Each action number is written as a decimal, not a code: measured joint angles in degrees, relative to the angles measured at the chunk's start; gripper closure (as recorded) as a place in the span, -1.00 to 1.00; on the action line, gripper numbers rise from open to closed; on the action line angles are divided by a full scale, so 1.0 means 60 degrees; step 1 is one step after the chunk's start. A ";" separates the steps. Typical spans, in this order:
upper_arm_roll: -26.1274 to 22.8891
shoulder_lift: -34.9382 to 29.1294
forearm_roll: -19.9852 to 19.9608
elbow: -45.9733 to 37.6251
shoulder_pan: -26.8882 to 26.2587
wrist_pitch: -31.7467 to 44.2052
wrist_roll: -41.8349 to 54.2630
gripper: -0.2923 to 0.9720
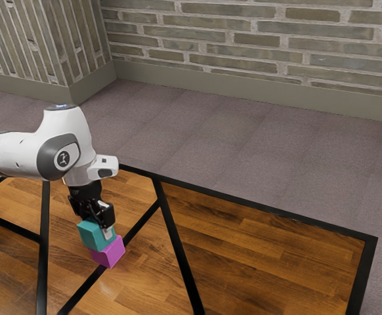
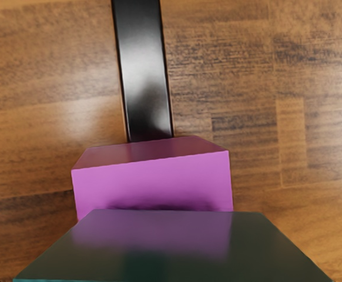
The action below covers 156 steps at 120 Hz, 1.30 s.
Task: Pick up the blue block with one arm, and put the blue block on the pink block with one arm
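The blue block [image 1: 94,235], teal in colour, is between the fingers of my black gripper [image 1: 100,226], which is shut on it from above. It sits just over the pink block [image 1: 110,252], offset toward the exterior view's left; I cannot tell whether the two touch. The pink block rests on the wooden tabletop. In the wrist view the blue block [image 2: 171,249] lies close under my hand, and the pink block [image 2: 153,176] is just beyond it, partly covered by it.
Black strips [image 1: 171,236] cross the wooden tabletop [image 1: 256,262], and one [image 2: 143,70] runs out from behind the pink block. The table's black edge [image 1: 361,275] lies at the exterior view's right. A brick wall [image 1: 256,39] stands far behind.
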 joint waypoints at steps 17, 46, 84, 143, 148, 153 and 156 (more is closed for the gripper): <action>0.0000 0.0008 -0.0003 0.0022 0.0021 -0.0025 -0.0002 -0.07; 0.0000 0.0089 -0.0065 0.0065 0.0039 0.0020 -0.0007 -0.07; 0.0000 0.0096 -0.0270 0.0070 0.0037 0.0064 -0.0166 -0.07; -0.0002 -0.0097 -0.0443 0.0387 -0.0050 0.0033 -0.0268 -0.41; 0.0028 -0.0221 -0.0451 0.0450 -0.0064 0.0013 -0.0265 -0.42; 0.0148 -0.0281 -0.0455 0.0609 -0.0071 -0.0006 -0.0262 -0.44; 0.0196 -0.0281 -0.0456 0.0967 -0.0030 -0.0039 -0.0260 -0.44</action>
